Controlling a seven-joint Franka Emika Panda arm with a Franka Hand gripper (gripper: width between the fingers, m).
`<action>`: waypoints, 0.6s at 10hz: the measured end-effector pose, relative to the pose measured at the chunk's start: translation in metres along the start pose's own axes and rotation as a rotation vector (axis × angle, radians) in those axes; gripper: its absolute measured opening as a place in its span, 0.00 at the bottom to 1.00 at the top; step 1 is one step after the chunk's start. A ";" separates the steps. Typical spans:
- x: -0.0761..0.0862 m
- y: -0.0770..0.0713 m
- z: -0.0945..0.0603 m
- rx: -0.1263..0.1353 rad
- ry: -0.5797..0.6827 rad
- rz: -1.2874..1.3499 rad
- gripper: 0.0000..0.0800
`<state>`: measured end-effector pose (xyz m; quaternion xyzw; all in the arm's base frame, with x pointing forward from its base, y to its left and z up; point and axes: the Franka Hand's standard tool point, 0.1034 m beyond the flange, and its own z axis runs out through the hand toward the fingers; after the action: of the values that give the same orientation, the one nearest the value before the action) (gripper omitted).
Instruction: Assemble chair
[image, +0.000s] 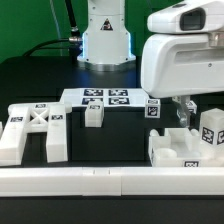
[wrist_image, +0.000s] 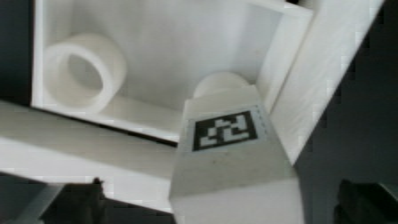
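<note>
pincer (image: 187, 121) spread wide, hanging just above white chair piece (image: 170, 150) | X-braced frame (image: 35, 128) flat on tabletop (image: 110, 142), well apart, exterior view's left

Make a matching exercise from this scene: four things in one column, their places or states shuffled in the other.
Things:
1. X-braced frame
2. marker board
3. long rail
4. gripper

Places or states:
A. open, above the chair parts on the exterior view's right
B. along the near edge, across the whole picture
C. on the exterior view's left
D. lying flat in the middle

Pairs: 1-C, 2-D, 3-B, 4-A
</note>
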<state>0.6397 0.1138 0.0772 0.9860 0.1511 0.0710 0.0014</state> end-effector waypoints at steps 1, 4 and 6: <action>0.000 0.000 0.000 0.001 0.001 0.022 0.81; 0.000 0.000 0.000 0.001 0.001 0.036 0.47; 0.000 0.000 0.000 0.002 0.001 0.084 0.36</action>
<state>0.6397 0.1140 0.0770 0.9914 0.1095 0.0713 -0.0027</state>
